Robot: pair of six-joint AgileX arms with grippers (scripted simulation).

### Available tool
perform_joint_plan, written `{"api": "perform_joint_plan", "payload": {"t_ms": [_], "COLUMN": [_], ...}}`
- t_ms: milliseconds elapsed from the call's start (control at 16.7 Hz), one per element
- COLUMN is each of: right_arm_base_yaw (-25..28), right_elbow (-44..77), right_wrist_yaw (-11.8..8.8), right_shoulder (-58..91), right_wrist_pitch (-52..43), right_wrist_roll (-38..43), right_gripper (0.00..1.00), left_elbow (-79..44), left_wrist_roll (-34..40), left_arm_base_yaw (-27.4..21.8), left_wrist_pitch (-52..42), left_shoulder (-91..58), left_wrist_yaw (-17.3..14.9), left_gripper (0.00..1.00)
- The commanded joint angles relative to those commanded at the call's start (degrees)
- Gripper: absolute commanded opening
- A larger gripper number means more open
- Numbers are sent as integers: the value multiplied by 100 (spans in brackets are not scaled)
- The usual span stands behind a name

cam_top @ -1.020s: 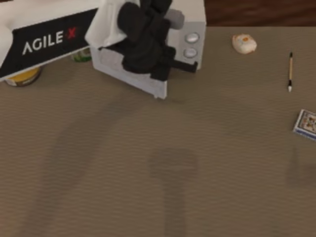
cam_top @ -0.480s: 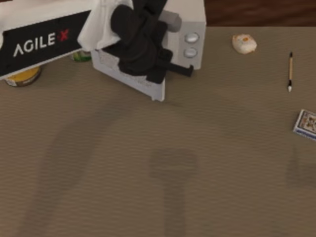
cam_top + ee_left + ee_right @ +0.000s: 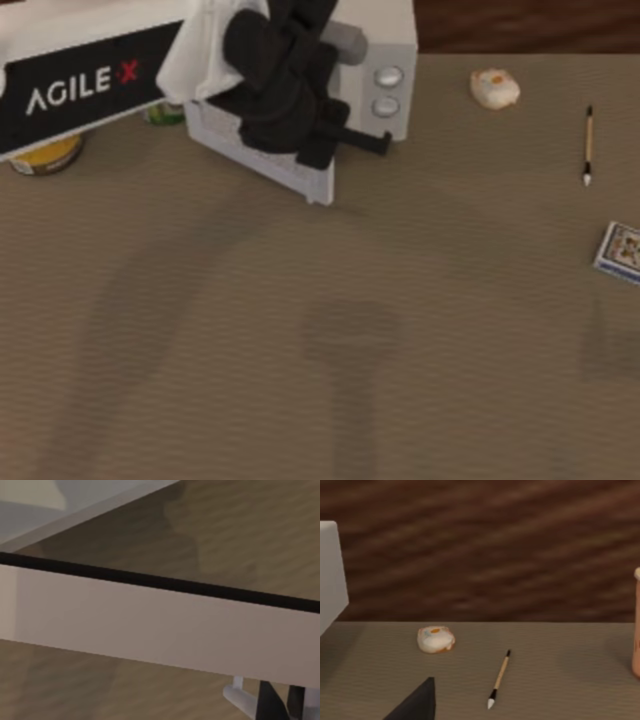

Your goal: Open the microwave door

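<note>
A: Where is the microwave [image 3: 375, 45]?

B: At the far edge of the bench [image 3: 330, 330], left of centre in the top view. The microwave door [image 3: 268, 160] stands partly swung out, its free edge pointing toward the near side; two round knobs [image 3: 387, 90] show on the panel to its right.

A: And my left gripper [image 3: 375, 142]?

B: My left arm reaches over the door, dark fingers [image 3: 362, 139] at the door's free edge, just below the knobs. Whether they are spread or closed I cannot tell. The left wrist view shows a white door edge [image 3: 160, 625] crossing the frame.

A: The right arm?

B: Outside the top view. Its wrist camera shows a brush [image 3: 498, 679] and a small round object [image 3: 435, 639].
</note>
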State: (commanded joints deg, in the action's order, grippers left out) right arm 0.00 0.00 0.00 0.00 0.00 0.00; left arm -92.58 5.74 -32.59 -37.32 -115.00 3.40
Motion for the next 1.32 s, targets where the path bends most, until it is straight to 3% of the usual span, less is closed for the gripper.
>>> {"api": "perform_joint_plan", "payload": {"t_ms": [600,1080,1320], "right_arm_base_yaw": [0,0,0], "right_elbow": [0,0,0], "right_wrist_yaw": [0,0,0], "right_shoulder": [0,0,0], "right_wrist_pitch": [0,0,0], "right_wrist_roll": [0,0,0], "right_gripper": [100,100,100], "left_elbow": [0,566,629], "left_wrist_roll": [0,-692,-771], "left_arm_base_yaw": [0,194,218], "left_wrist_pitch": [0,182,199], "left_shoulder": [0,402,445], "left_wrist_yaw": [0,-406,-449], "left_gripper": [0,0,0]}}
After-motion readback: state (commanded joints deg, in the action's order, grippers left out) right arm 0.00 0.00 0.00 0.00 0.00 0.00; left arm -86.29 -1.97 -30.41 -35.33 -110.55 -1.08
